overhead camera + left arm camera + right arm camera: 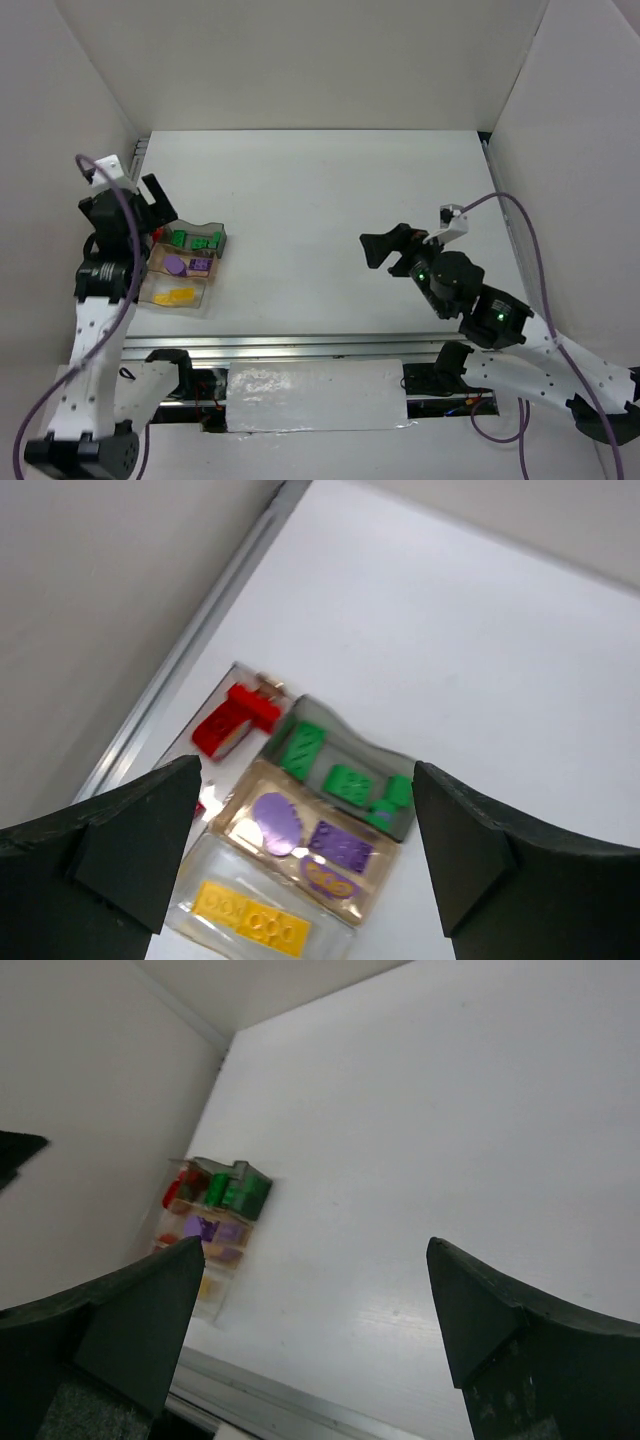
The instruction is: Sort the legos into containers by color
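A matte white table [320, 210] fills the scene, boxed in by plain white walls. The containers [352, 744], a cluster of clear, smoky-tinted rectangular trays with thin glossy walls, sit on it; every place here is told from that cluster.

The left arm, white with black joints, rises over the cluster's left side. The left gripper [305, 768] hangs above the containers without touching them. Its two blunt black fingers are spread wide, though narrower than the whole cluster as its wrist camera sees it, and there is nothing between them.

The right arm reaches in from well to the right of the containers. The right gripper [315, 1245] points toward them across bare table, far apart from them. Its jaws are also spread wide and empty.

All the legos seen lie inside the trays, grouped by colour:
- Far right tray: several glossy green legos [349, 783], studded.
- Far left tray: a red lego [238, 718] lying tilted, with a further scrap of red partly hidden behind the left finger.
- Middle tray: purple legos [340, 845], one smooth and rounded, one a studded rectangle.
- Nearest tray: yellow legos [250, 915], studded and lying flat end to end.
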Tool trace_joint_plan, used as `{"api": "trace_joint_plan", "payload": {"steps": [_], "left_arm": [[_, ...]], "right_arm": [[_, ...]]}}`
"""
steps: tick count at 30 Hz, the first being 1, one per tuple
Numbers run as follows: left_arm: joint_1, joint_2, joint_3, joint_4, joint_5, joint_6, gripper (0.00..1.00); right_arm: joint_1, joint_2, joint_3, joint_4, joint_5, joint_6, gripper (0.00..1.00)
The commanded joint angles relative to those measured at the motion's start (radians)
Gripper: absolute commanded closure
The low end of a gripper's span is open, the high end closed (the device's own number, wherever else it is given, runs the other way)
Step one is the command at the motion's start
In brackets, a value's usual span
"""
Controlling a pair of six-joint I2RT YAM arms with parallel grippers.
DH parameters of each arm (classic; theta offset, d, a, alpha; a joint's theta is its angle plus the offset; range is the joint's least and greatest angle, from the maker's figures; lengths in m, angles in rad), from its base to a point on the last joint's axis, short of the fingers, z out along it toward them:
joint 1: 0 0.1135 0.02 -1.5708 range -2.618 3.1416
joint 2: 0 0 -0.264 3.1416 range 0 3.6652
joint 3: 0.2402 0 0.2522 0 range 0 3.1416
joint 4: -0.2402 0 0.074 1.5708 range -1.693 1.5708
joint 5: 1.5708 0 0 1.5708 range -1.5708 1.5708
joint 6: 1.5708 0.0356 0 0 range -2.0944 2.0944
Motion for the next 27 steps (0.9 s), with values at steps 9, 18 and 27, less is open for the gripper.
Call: {"api": "trace_joint_plan", "payload": {"steps": [9,18,27], "left_arm": [[-0.041,-0.493,0.124,-0.347,0.251,0.064,0.00],[-0.070,-0.668,0.058,-0.487,0.328,-0.014,0.00],[-0.082,-0.672,0.126,-0.533,0.174,-0.067,0.00]], "right_arm": [[0.007,-0.078,0.453,-0.664,0.101,-0.099,0.01],[0.006,-0.323,0.576,-0.750,-0.029,-0.164,0.00],[0.004,-0.403,0.573,-0.798,-0.083,-0.128,0.00]]}}
